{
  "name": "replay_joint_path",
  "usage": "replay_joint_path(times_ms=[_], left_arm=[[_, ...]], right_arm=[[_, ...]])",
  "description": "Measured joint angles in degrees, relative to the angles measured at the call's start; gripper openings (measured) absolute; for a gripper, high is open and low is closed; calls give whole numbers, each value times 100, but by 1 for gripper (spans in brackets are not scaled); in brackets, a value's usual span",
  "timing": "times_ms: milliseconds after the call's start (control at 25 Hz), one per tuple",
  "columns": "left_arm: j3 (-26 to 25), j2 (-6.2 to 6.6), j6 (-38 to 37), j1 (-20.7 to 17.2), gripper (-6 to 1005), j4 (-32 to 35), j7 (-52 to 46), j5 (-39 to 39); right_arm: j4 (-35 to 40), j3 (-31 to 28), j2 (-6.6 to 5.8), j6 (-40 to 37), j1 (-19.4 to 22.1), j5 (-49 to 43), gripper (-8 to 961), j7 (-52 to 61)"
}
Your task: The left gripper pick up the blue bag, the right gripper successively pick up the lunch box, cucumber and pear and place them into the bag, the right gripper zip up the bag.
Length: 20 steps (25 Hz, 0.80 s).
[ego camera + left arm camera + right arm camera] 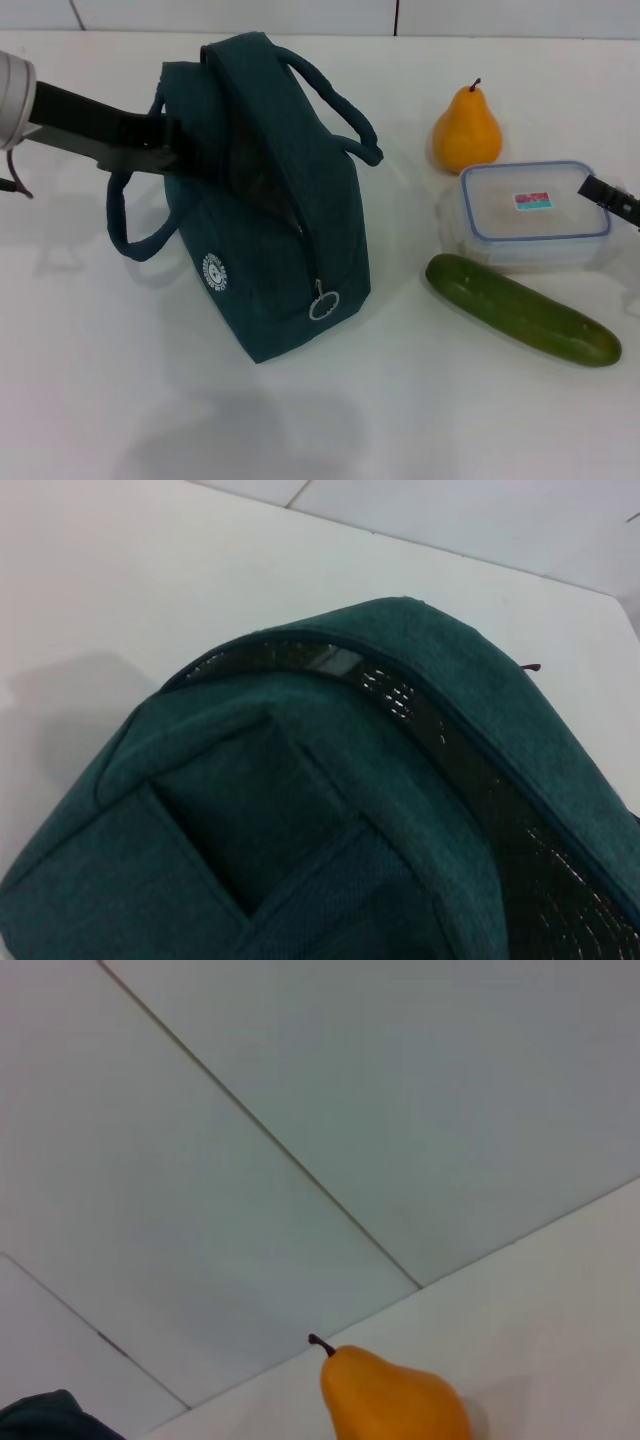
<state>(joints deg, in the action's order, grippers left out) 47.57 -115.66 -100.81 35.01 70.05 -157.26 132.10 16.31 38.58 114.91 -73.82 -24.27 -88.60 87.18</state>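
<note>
The left pincer (165, 150) is pressed against the blue bag (280, 210) at the bag's 10 o'clock side; whether it is closed on fabric cannot be told. The bag should be held steady, with the zipper mouth kept open. The right pincer (600, 195) is seen at the 3 o'clock edge of the lunch box (535, 215), its opening not visible. The pear (466, 130) lies at the box's 11 o'clock, the cucumber (522, 310) at 6 o'clock, on the counter (420, 420).

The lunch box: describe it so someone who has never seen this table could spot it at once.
Start at the blue bag standing on the white table, then look to the robot's right. The lunch box lies between the pear behind it and the cucumber in front. It alone is clear plastic, with a blue-rimmed lid and a small red-and-teal label.
</note>
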Motion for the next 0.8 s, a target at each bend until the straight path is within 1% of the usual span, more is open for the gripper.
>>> replay_joint_path(times_ms=[240, 560, 800], left_arm=[[7, 0, 0, 13, 38, 0, 9, 0], [-23, 0, 0, 15, 38, 0, 20, 0], [-28, 0, 0, 15, 38, 0, 28, 0]], right_arm=[[-44, -1, 21, -96, -18, 9, 858, 8], [-68, -44, 8, -261, -26, 20, 850, 170], [-67, -6, -20, -301, -41, 13, 665, 446]])
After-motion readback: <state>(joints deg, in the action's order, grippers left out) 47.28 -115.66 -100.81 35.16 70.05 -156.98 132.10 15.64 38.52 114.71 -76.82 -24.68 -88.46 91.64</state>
